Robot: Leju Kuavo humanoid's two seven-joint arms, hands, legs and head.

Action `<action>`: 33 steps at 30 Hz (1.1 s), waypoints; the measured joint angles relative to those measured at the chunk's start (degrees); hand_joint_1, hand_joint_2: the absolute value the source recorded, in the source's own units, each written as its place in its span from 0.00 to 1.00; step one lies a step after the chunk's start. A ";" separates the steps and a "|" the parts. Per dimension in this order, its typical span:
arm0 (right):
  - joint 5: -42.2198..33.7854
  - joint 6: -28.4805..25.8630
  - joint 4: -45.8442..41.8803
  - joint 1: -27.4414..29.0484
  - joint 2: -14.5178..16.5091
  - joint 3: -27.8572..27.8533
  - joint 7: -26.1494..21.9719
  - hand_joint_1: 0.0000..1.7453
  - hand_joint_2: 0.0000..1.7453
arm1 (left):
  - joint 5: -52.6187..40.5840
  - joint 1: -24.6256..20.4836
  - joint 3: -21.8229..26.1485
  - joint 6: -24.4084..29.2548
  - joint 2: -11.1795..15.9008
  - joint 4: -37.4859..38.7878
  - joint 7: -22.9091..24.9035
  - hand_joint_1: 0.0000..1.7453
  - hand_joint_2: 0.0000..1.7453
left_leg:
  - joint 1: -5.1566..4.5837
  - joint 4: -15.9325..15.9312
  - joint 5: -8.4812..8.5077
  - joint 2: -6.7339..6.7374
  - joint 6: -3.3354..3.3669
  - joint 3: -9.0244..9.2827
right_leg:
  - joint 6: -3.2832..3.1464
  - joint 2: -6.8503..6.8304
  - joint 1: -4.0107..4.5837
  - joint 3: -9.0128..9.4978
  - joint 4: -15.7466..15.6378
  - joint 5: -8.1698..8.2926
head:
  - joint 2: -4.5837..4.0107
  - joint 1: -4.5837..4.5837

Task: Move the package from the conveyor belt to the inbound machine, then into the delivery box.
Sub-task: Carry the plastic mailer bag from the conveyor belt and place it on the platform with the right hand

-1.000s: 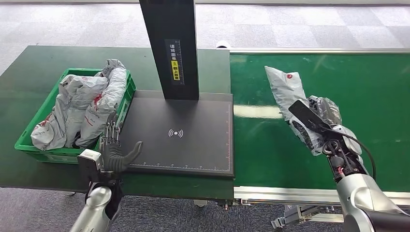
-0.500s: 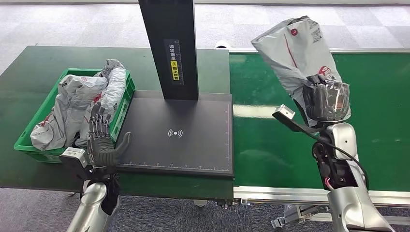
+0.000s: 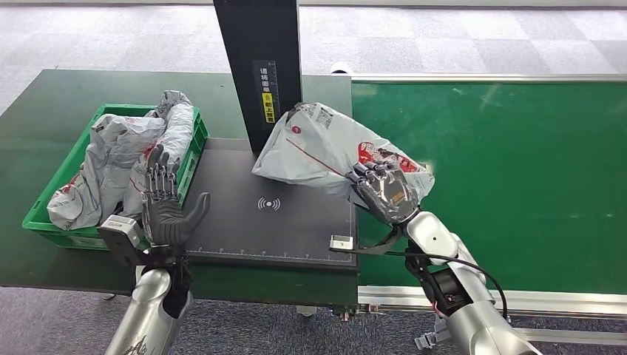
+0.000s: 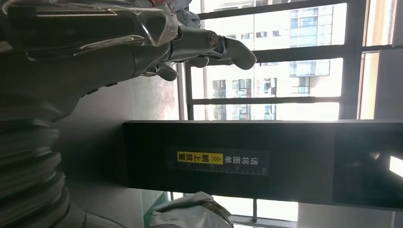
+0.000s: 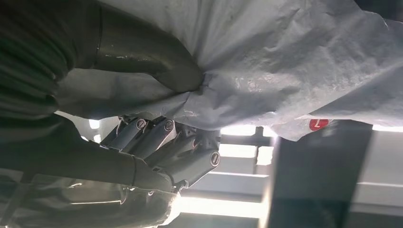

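A grey plastic package [image 3: 318, 144] with red print hangs over the right part of the black scanning plate [image 3: 273, 222] of the inbound machine, close to the black column [image 3: 260, 66]. My right hand [image 3: 384, 194] grips it by its right end; the right wrist view shows the thumb pressed into the grey package [image 5: 285, 61] with the fingers [image 5: 166, 142] curled under it. My left hand [image 3: 166, 214] stands upright at the plate's left front corner, fingers spread, holding nothing. The green delivery box [image 3: 55, 214] lies just left of that hand.
The delivery box holds several grey packages [image 3: 126, 159]. The green conveyor belt [image 3: 517, 170] runs along the right side. The left wrist view looks at the machine's column with its yellow label [image 4: 199, 157] and windows behind it.
My right arm has swung the package left, from high over the conveyor belt down to the scanning plate. My left hand has shifted slightly.
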 joint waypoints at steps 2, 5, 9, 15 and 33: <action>0.03 0.17 1.61 -0.52 0.52 1.90 -0.01 1.00 1.00 | 0.00 -0.37 -0.07 -0.09 -0.06 0.36 0.00 0.00 1.00 | -0.01 0.00 0.00 0.00 0.00 -0.01 | 0.00 0.00 -0.01 0.00 0.00 0.00 | 0.00 0.00; 0.02 0.52 3.70 -1.48 1.28 4.02 0.00 1.00 1.00 | 0.00 -1.03 -0.20 -0.17 -0.20 0.99 0.00 0.00 1.00 | -0.01 0.01 0.00 0.00 0.00 0.00 | 0.00 0.01 -0.02 0.00 0.00 0.00 | 0.00 0.00; -0.29 1.85 6.64 -3.15 2.06 6.16 0.01 1.00 1.00 | -0.02 -1.80 -0.48 -0.83 -0.41 1.87 0.00 0.00 1.00 | -0.01 0.01 0.00 -0.01 0.00 0.01 | 0.00 0.01 -0.01 0.00 0.00 0.01 | 0.00 0.00; -1.86 2.30 11.80 -6.45 3.37 8.43 0.02 1.00 1.00 | -0.51 -3.22 -1.31 -1.61 -1.12 3.28 0.00 0.00 1.00 | 0.00 0.01 0.01 0.00 0.00 0.02 | 0.00 0.01 -0.01 0.00 0.00 0.01 | 0.00 0.00; -3.62 2.84 16.84 -9.03 6.09 10.45 -0.89 1.00 1.00 | -0.52 -4.50 -2.13 -2.07 -1.76 5.72 0.00 0.00 1.00 | -0.01 0.01 0.01 0.00 0.00 0.02 | 0.00 0.01 -0.01 0.00 0.00 0.01 | 0.00 0.00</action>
